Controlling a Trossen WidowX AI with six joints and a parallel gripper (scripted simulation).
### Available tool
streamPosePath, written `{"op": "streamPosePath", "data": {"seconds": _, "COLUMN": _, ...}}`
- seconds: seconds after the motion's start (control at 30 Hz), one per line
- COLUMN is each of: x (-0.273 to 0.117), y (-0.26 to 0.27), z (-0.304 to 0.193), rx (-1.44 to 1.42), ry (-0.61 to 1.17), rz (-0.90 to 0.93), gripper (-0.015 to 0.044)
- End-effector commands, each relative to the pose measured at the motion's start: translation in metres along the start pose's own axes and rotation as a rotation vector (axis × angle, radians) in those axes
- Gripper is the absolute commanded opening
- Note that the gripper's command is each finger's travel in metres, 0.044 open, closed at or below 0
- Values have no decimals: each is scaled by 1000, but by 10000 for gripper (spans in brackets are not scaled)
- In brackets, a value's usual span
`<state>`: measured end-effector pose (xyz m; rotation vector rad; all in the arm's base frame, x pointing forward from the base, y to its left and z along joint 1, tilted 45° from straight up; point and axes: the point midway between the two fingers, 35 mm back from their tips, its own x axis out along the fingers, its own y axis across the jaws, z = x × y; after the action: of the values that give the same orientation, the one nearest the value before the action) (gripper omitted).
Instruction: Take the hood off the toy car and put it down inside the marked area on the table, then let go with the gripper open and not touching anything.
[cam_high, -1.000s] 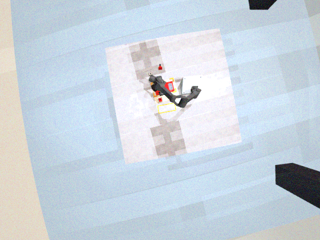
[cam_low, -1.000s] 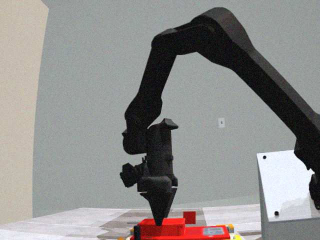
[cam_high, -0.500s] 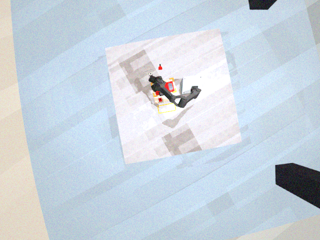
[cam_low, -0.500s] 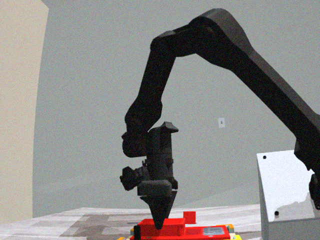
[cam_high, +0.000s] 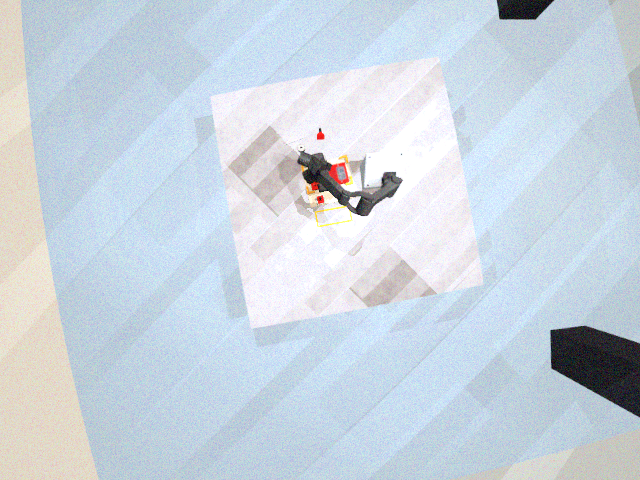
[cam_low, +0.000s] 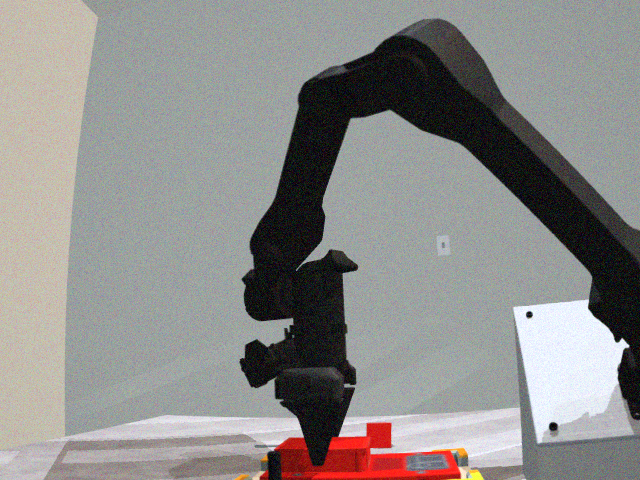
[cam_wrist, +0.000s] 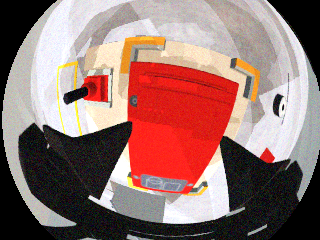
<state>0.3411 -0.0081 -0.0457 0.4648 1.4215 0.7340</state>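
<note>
The red hood (cam_high: 339, 172) (cam_low: 416, 460) (cam_wrist: 175, 135) sits on the beige car base (cam_wrist: 117, 117), between orange corner brackets, with a grey panel at one end. My gripper (cam_low: 317, 461) (cam_wrist: 179, 134) is open and empty, pointing down, one finger on each side of the hood in the wrist view. In the exterior view the near fingertip overlaps the raised red part, below its top edge. Whether the fingers touch the hood cannot be told. The marked area (cam_high: 334, 223) (cam_wrist: 67, 64) is a yellow outline beside the base, with nothing inside. The arm hides the fingers in the top view.
A red block with a black post (cam_high: 320, 199) (cam_wrist: 97, 89) stands on the base's side nearest the marked area. Beyond the opposite side are a small red piece (cam_high: 320, 135) (cam_low: 378, 435) (cam_wrist: 267, 156) and a wheel (cam_high: 301, 146) (cam_wrist: 281, 107). A white sloped panel (cam_high: 377, 167) (cam_low: 568, 372) stands near the arm's base.
</note>
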Motion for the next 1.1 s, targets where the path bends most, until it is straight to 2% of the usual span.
{"op": "streamPosePath", "data": {"seconds": 0.0, "x": 0, "y": 0, "z": 0, "rx": 0, "ry": 0, "rz": 0, "gripper": 414}}
{"op": "streamPosePath", "data": {"seconds": 0.07, "x": 0, "y": 0, "z": 0, "rx": 0, "ry": 0, "rz": 0, "gripper": 361}}
{"op": "streamPosePath", "data": {"seconds": 0.4, "x": 0, "y": 0, "z": 0, "rx": 0, "ry": 0, "rz": 0, "gripper": 295}}
{"op": "streamPosePath", "data": {"seconds": 0.77, "x": -5, "y": 0, "z": 0, "rx": 1, "ry": 0, "rz": 0, "gripper": 6}}
{"op": "streamPosePath", "data": {"seconds": 1.07, "x": -11, "y": 0, "z": 0, "rx": 1, "ry": 0, "rz": 0, "gripper": 0}}
